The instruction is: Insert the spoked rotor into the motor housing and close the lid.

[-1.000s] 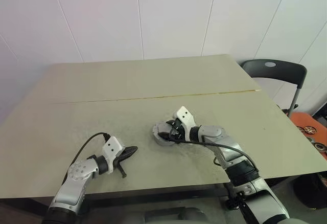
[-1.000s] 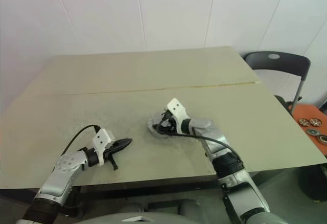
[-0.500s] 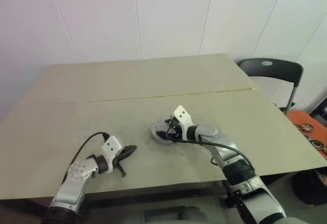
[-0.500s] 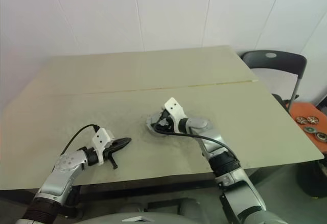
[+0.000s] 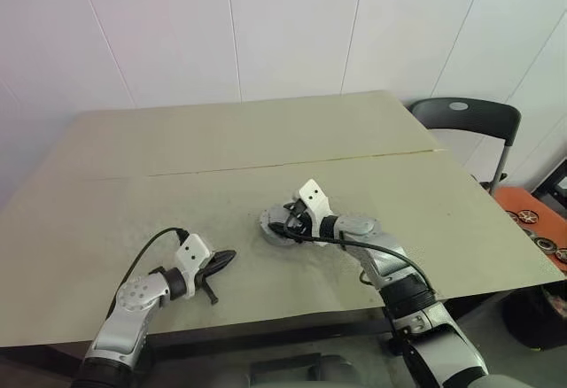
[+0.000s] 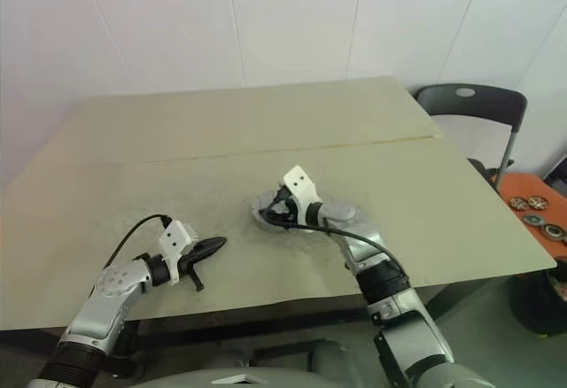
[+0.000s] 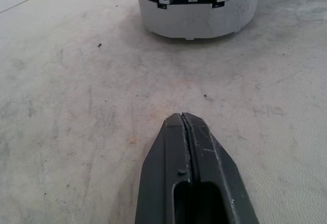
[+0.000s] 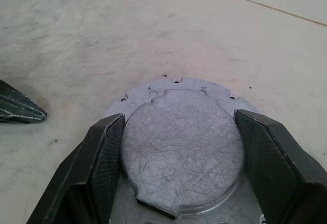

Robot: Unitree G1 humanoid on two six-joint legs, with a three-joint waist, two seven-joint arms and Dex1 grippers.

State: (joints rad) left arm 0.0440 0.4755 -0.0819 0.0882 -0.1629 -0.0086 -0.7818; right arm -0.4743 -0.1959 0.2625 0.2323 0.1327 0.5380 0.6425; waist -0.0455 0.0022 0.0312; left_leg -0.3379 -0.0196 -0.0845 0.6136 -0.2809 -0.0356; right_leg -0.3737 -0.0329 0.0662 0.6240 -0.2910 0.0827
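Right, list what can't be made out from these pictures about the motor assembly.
- Rotor: in the right wrist view the lid covers the motor housing, so nothing inside shows.
- Lid seating: in the left wrist view the frame's edge cuts off the housing's top.
- Grip: the right gripper straddles the lid; finger contact is unclear.
- In the head views, the gripper hides part of the housing.
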